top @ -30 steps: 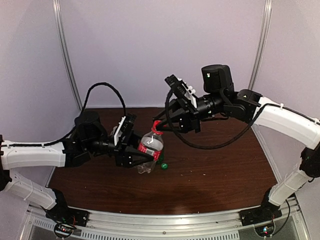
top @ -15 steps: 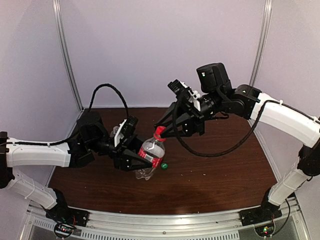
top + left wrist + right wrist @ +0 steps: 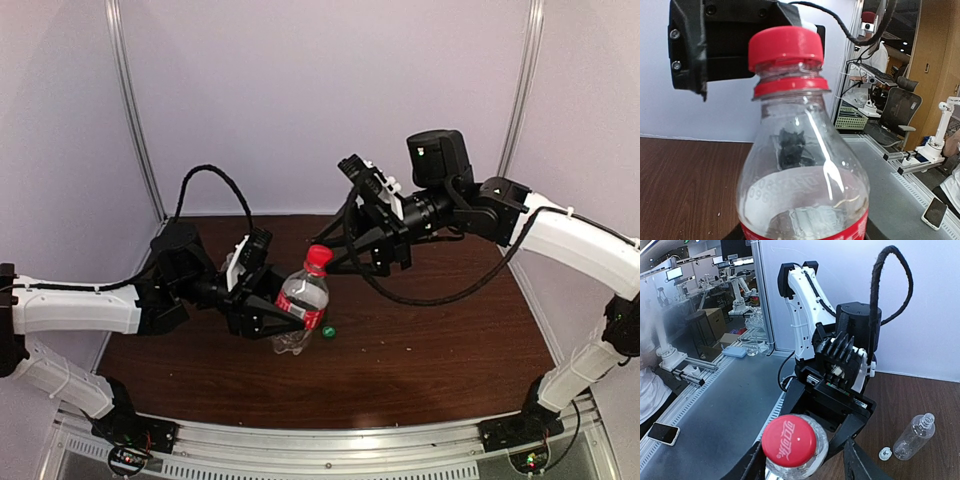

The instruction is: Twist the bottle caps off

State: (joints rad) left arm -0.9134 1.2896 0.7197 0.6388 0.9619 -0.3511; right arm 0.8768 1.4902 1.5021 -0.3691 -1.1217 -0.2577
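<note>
A small clear bottle with a red label [image 3: 301, 303] [image 3: 805, 190] is held tilted above the table, with my left gripper [image 3: 288, 318] shut round its body. Its red cap [image 3: 318, 258] [image 3: 785, 47] [image 3: 789, 441] sits on the neck. My right gripper [image 3: 338, 258] [image 3: 802, 466] is open around the cap. One finger [image 3: 747, 466] lies close beside the cap and the other finger [image 3: 860, 465] stands well clear of it. A green cap [image 3: 328, 331] lies on the table by the bottle. A clear uncapped bottle [image 3: 914, 436] stands on the wood with a white cap [image 3: 884, 453] next to it.
The brown table [image 3: 430, 350] is bounded by white walls behind and an aluminium rail [image 3: 330, 440] at the near edge. My two arms meet over the table's left middle, with cables looping above them.
My right gripper has opened and let go of the red cap. The left gripper has kept its hold on the bottle, which now stands slightly higher and more upright.
</note>
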